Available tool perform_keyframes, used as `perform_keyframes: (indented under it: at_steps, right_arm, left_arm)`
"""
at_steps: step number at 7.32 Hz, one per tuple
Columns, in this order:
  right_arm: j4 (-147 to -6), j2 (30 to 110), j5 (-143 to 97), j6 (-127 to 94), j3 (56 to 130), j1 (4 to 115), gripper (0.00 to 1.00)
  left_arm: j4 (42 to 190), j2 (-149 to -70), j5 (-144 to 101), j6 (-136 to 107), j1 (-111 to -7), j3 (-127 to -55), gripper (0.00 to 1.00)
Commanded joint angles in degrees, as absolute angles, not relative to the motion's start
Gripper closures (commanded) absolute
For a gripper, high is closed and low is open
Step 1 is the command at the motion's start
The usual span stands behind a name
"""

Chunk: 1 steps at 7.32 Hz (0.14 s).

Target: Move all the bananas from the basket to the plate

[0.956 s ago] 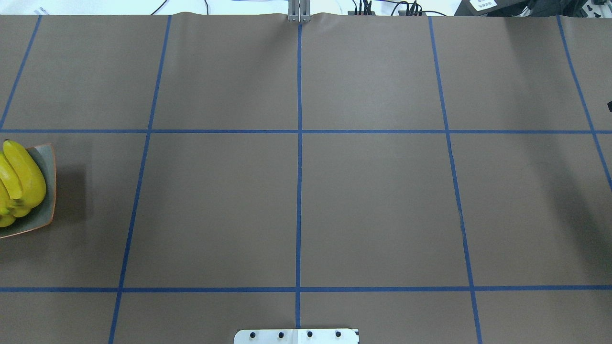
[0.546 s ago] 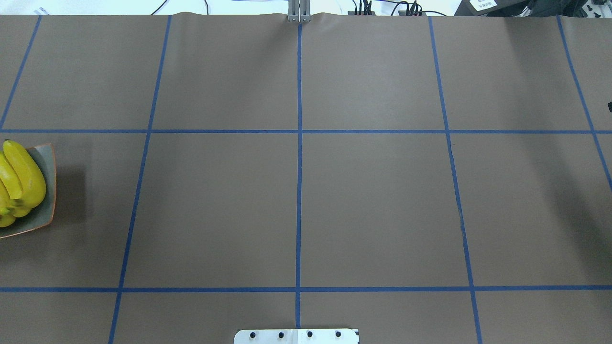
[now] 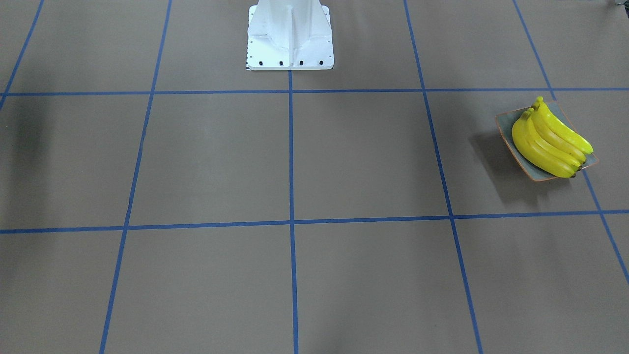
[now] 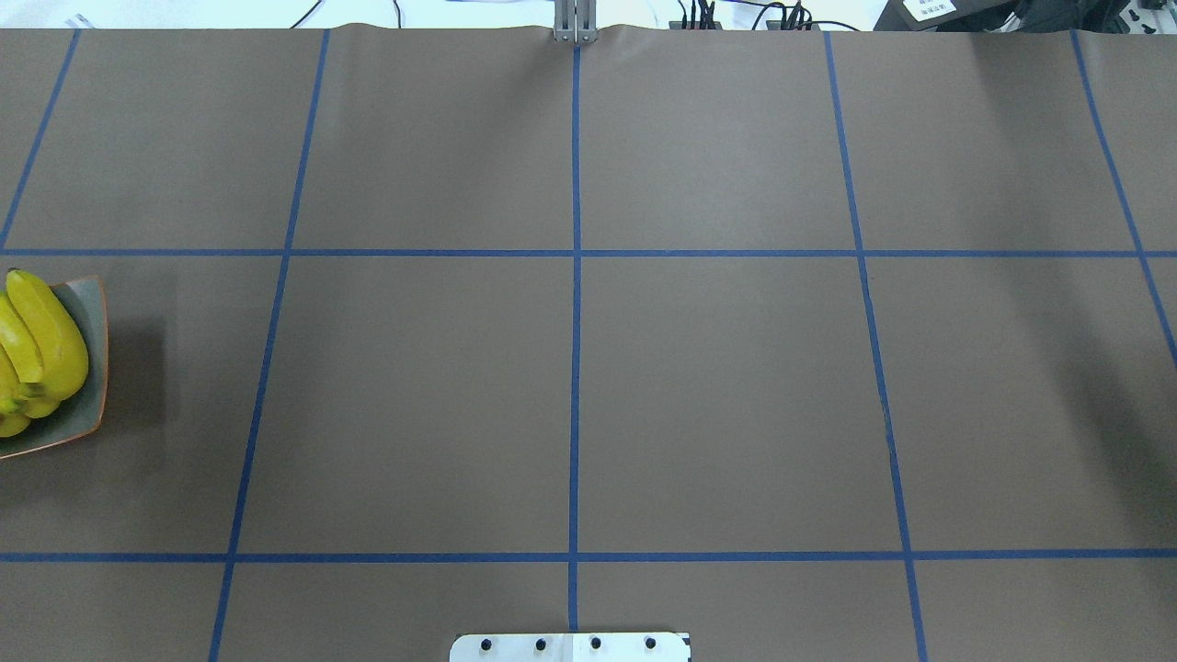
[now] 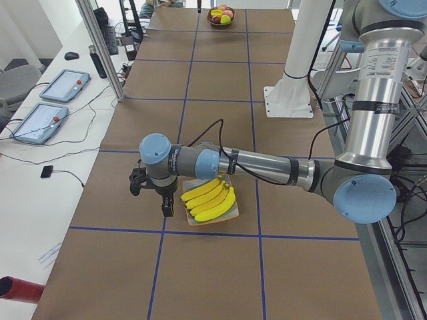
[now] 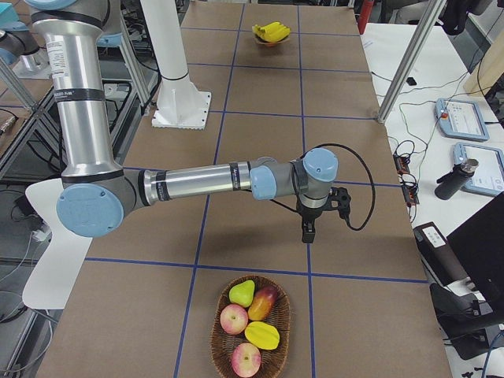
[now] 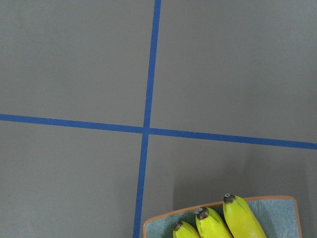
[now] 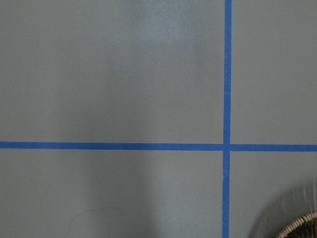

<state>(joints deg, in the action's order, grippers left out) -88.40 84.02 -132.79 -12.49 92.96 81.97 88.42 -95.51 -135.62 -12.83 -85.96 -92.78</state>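
1. Four bananas [image 3: 548, 142] lay side by side as one bunch on the plate [image 3: 505, 124], smooth, glossy and bright yellow, curved, with small dark tips.
2. The plate was a squarish grey-green glazed dish with upturned edges and a thin orange rim. In the overhead view it sat at the 9 o'clock edge of the table [image 4: 717, 386], cut off by the frame.
3. The table was covered in matte brown paper, divided into large squares by blue tape [image 4: 576, 368].
4. From the table's left end, the left gripper [image 5: 165, 203] hung pointing down at the plate's 9 o'clock, just beside its rim and apart from the bananas. Its jaws were open.
5. From the table's right end, the right gripper [image 6: 307, 232] pointed down over bare paper at the 12 o'clock side of a round woven wicker basket [image 6: 216, 331]. Its jaws were open too.
6. The basket held rounded fruit [image 6: 250, 323]: a green pear, red-yellow apples and a yellowish piece.
7. The robot's white metal base [image 3: 290, 44] stood bolted at the 12 o'clock edge of the front-facing view.
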Motion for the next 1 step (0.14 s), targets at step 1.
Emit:
perform_keyframes:
  at_steps: [1]
  right_arm:
    - [-88.59,83.94,-132.71,-12.48,92.99,81.83,0.0]
  left_arm:
    - [88.42,-95.45,-135.62,-12.83,-85.96,-92.73,0.0]
